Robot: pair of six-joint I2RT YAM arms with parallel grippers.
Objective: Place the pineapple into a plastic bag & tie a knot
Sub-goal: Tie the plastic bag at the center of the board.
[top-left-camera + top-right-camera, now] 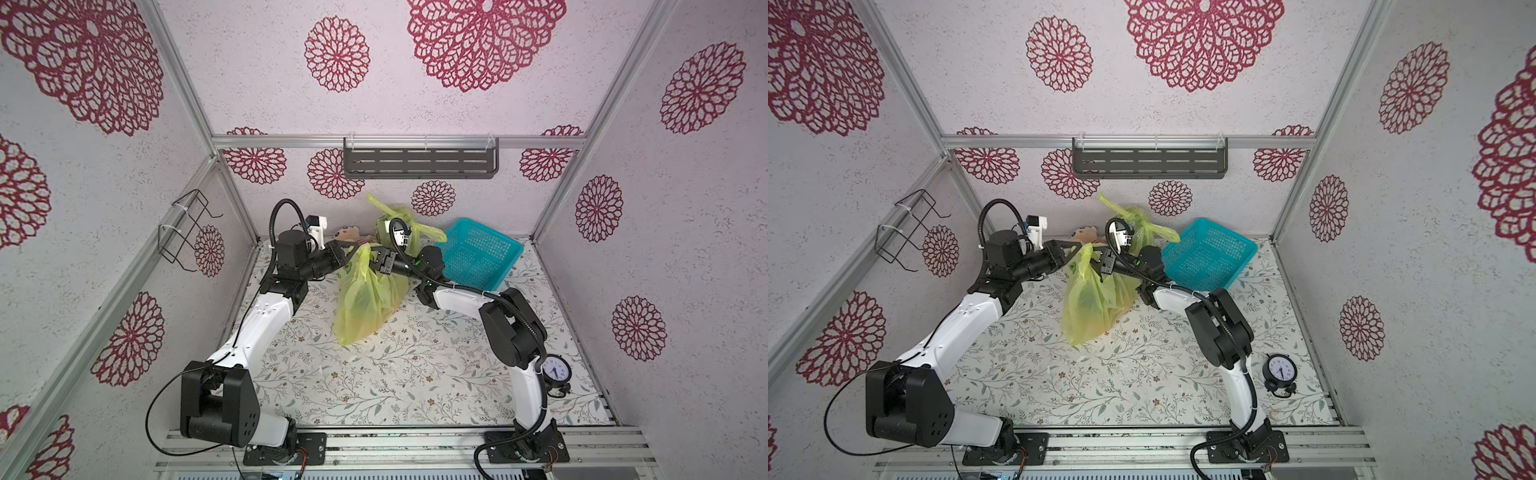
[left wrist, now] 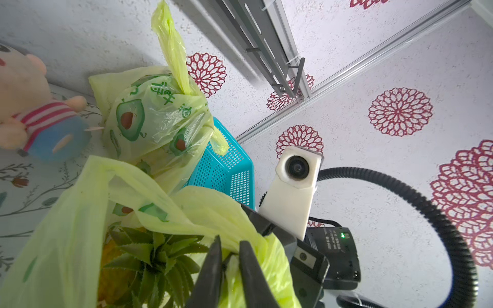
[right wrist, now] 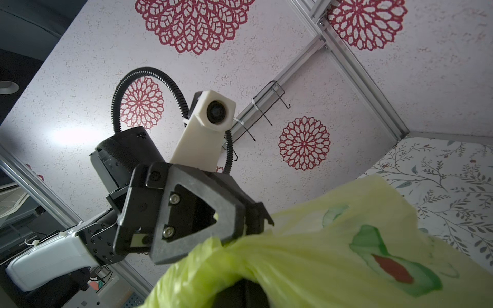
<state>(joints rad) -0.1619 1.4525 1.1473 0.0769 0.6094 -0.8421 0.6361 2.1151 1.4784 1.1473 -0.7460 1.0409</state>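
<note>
Near the back wall, left gripper (image 2: 230, 245) and right gripper (image 1: 374, 259) both pinch the plastic bag (image 1: 361, 303) at its top edge, pineapple (image 2: 149, 253) inside; basket (image 1: 478, 253) just beside, open mat (image 1: 374, 382) up front.

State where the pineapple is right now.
In the left wrist view the pineapple sits inside the open yellow-green bag, which stands mid-table, left of the blue basket and nearer the robot than the second bag.

Floral tablecloth (image 1: 374, 374) carrying a tilted teal mesh basket (image 1: 478, 253) at back right, a plush toy (image 1: 347, 235) against the rear wall, and a black alarm clock (image 1: 1280, 370) front right. Slotted grey shelf (image 1: 419, 162) on the rear wall; wire rack (image 1: 187, 230) on the left wall.
</note>
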